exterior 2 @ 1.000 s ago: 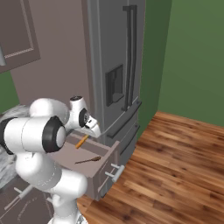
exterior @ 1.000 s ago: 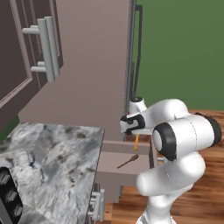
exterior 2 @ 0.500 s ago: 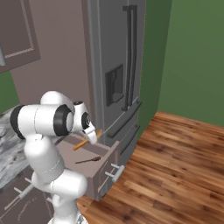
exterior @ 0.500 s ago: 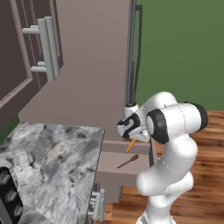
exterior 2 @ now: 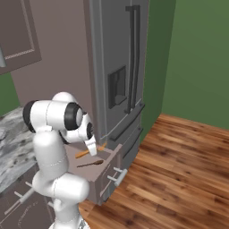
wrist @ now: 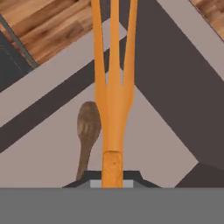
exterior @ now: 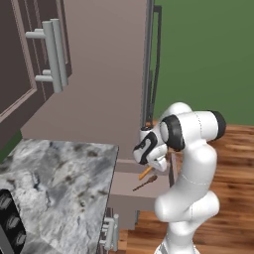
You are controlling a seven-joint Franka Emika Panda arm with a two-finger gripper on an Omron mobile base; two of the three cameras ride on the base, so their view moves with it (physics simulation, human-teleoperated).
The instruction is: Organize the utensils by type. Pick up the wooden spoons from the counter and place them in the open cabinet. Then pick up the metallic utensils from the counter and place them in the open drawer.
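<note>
My gripper (exterior: 148, 165) hangs over the open drawer (exterior: 130, 196), shut on the handle of an orange fork (exterior: 145, 172) whose handle end slants down toward the drawer floor. In the hand view the fork (wrist: 114, 87) runs straight up from my gripper (wrist: 113, 176). A dark brown spoon (wrist: 89, 127) lies flat in the drawer just left of it, also seen as the spoon (exterior: 145, 183) and spoon (exterior 2: 91, 164). From the right, the fork (exterior 2: 88, 151) sits above the drawer (exterior 2: 106, 172). The marbled counter (exterior: 54, 183) lies to the left.
A tall grey fridge (exterior 2: 120, 67) stands right behind the drawer. Wall cabinets with silver bar handles (exterior: 49, 54) hang at upper left. Cooktop knobs (exterior: 12, 223) show at the counter's near corner. Wooden floor (exterior 2: 179, 170) spreads to the right.
The arm has swung its elbow round and the hand has come down a little over the drawer, still holding the orange fork. The spoon in the drawer has not moved.
</note>
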